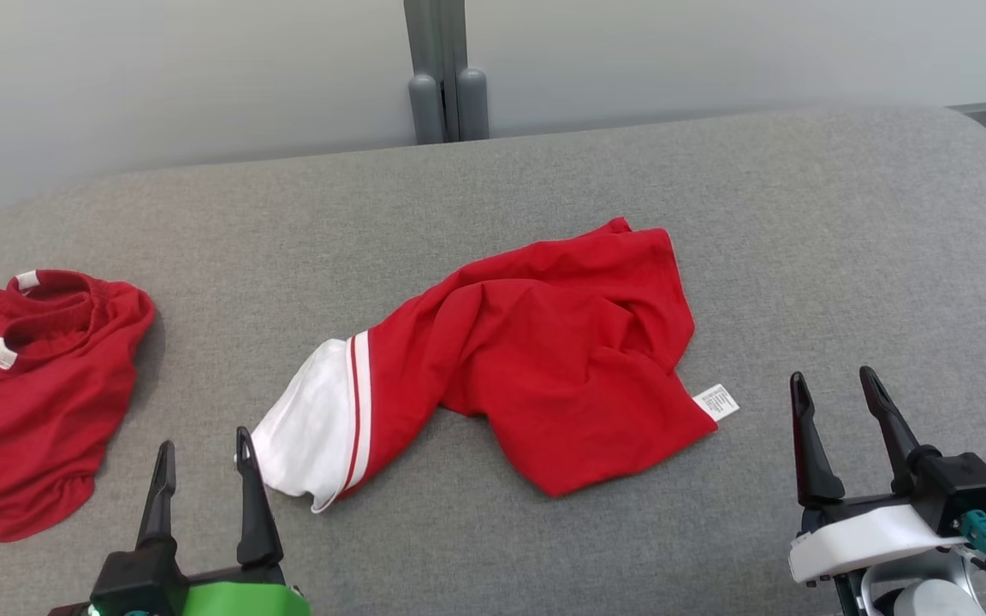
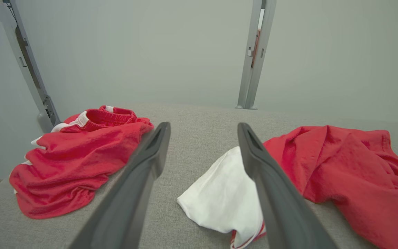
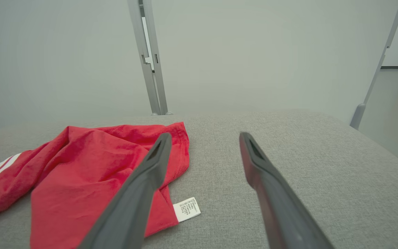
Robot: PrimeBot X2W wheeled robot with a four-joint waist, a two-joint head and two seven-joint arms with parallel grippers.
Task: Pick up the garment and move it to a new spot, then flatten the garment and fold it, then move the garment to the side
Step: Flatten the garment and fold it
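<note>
Status: the garment [image 1: 544, 359], a red shirt with a white, red-striped sleeve [image 1: 309, 428], lies crumpled near the middle of the grey padded surface [image 1: 844, 257]. Its body is folded over itself and its care label [image 1: 716, 402] sticks out at the right edge. A second red garment [image 1: 31, 393] lies bunched at the far left, well apart from it; leave that one alone

Left gripper [image 1: 204, 441]: jaws wide, holding nothing, with the inner finger just beside the sleeve's near edge. Right gripper [image 1: 832, 376]: jaws wide, holding nothing, over bare surface near the label corner

Step in hand, as judged from the layout: the garment sits in open working space but is neither flat nor folded, so treat flattening as the current step

Next move:
1. Lower the left gripper onto the sleeve's edge and pinch one layer only
2. Bring the right gripper to the hem near the label and pinch there
3. Draw the two grips apart to pull out the overlap

Caution: the cloth is thin and layered, so a deep pinch may take several layers and drag the fold along rather than open it
</note>
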